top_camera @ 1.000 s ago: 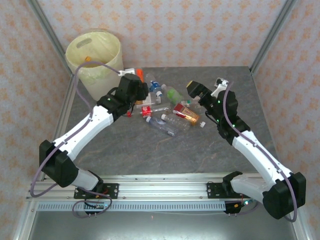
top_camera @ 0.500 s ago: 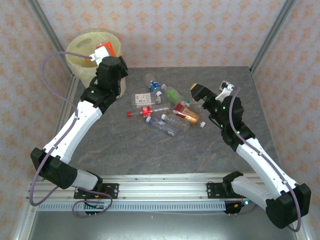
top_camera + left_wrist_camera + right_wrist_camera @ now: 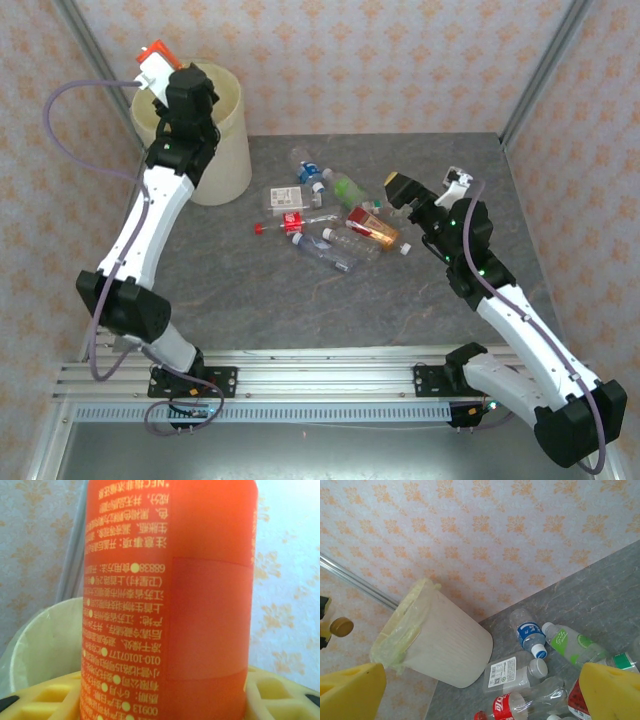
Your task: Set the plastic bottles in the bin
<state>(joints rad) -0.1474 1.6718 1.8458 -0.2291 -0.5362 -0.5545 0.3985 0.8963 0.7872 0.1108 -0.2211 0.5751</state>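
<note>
Bare tabletop (image 3: 300,300) lies open before the arms; the bin (image 3: 228,160) stands in the far-left corner against the wall. The left gripper (image 3: 168,72) pinches an orange-labelled bottle (image 3: 165,605) above the bin's rim. The right gripper (image 3: 402,188), spread wide and empty, hovers beside the loose bottles (image 3: 330,215).

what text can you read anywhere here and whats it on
"注意事项": upside down, on the orange bottle held in the left fingers.
"010-10107177": upside down on the same label; last digits unsure.
Rest of that label's Chinese print: too fine to quote.
White-label bottle, blue-label bottle, green-label bottle, red-label bottle: print too small or blurred to read.
</note>
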